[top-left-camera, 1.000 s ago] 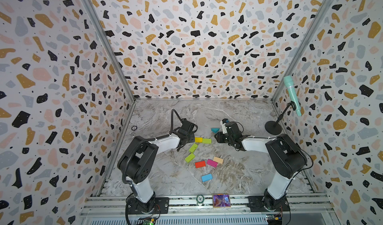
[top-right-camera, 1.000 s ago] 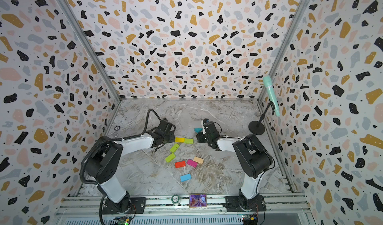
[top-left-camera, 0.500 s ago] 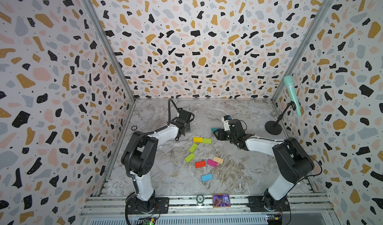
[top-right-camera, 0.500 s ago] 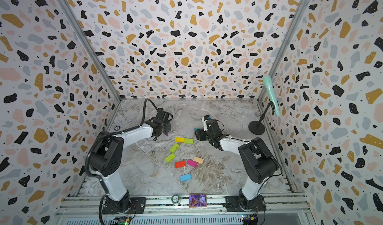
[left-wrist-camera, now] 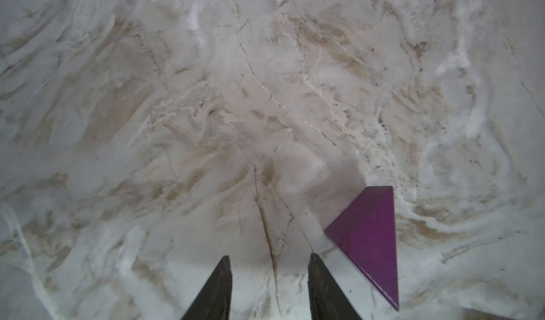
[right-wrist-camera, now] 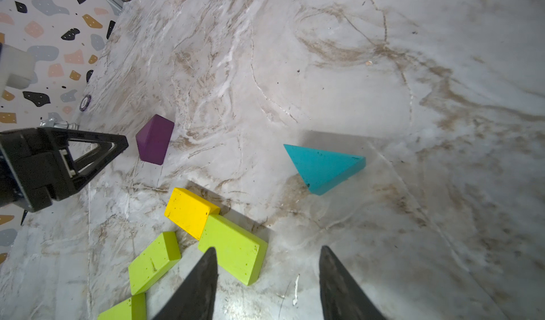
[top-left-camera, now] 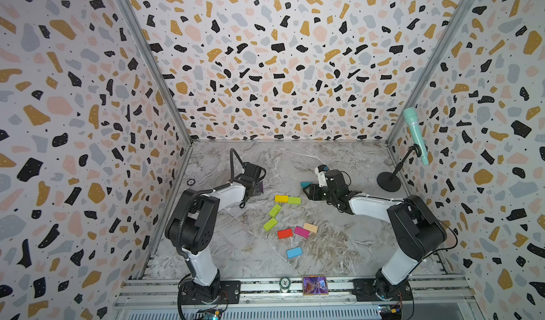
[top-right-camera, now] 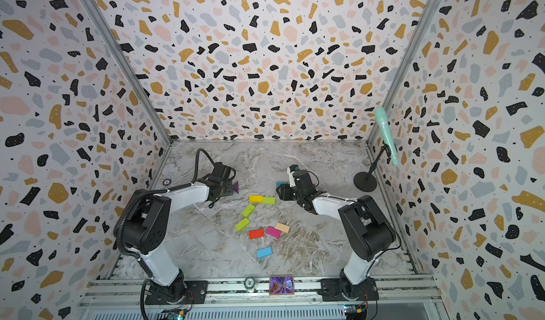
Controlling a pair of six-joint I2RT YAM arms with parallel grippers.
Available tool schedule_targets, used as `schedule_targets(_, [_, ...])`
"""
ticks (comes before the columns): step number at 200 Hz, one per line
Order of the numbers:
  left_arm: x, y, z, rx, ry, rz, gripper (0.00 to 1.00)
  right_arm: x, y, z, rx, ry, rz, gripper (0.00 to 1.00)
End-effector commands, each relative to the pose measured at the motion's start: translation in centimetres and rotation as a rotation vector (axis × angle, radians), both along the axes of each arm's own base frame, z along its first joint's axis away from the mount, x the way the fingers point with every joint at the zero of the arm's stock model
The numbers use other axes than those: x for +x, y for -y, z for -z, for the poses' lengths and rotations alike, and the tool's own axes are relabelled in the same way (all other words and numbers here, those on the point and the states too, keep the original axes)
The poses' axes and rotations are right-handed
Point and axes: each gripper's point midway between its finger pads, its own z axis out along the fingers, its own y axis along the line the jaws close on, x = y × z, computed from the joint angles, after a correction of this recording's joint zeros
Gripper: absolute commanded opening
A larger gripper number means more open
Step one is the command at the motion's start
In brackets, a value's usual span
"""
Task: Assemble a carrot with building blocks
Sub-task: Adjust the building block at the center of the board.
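Blocks (top-left-camera: 284, 233) loose, L/R hands (left-wrist-camera: 269, 255) (right-wrist-camera: 268, 247) empty

The left arm (top-left-camera: 227, 194) and right arm (top-left-camera: 368, 206) had white links, black joints and looping black cables; the left hand (left-wrist-camera: 269, 256) and right hand (right-wrist-camera: 268, 247) were black, with tapered fingers.

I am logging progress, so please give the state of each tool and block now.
left tool: open, empty
right tool: open, empty
purple triangle: lying on the table, not held
teal triangle: lying on the table, not held
yellow block: flat, touching one lime green block
light blue block: flat, alone
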Motion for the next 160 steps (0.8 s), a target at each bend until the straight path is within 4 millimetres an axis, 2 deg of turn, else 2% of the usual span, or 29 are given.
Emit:
schedule_targets(1, [0.2, 1.5, 1.8, -0.033, -0.041, 0.069, 0.46, -0.2, 0.0, 0.5, 0.003, -0.019, -0.002, 0.56])
schedule_targets(30, [0.4, 2.7, 2.9, -0.085, -0.067, 0.102, 0.46, -0.3, 0.2, 0.5, -0.004, -0.018, 0.003, 0.56])
schedule_targets(81, [0.9, 4.7, 3.0, -0.161, -0.059, 0.133, 0.46, -0.2, 0.1, 0.9, -0.004, -0.029, 0.001, 0.56])
schedule_targets(125, [1.2, 8.0, 2.1, -0.176, -0.036, 0.201, 0.46, -0.2, 0.1, 1.1, -0.005, -0.033, 0.001, 0.56])
schedule_targets(144, [1.2, 8.8, 1.6, -0.193, -0.020, 0.208, 0.46, -0.3, 0.1, 1.0, -0.003, -0.033, 0.002, 0.56])
schedule_targets(160, [1.2, 9.0, 0.3, -0.204, 0.015, 0.200, 0.46, -0.4, 0.2, 1.1, -0.003, -0.035, 0.002, 0.56])
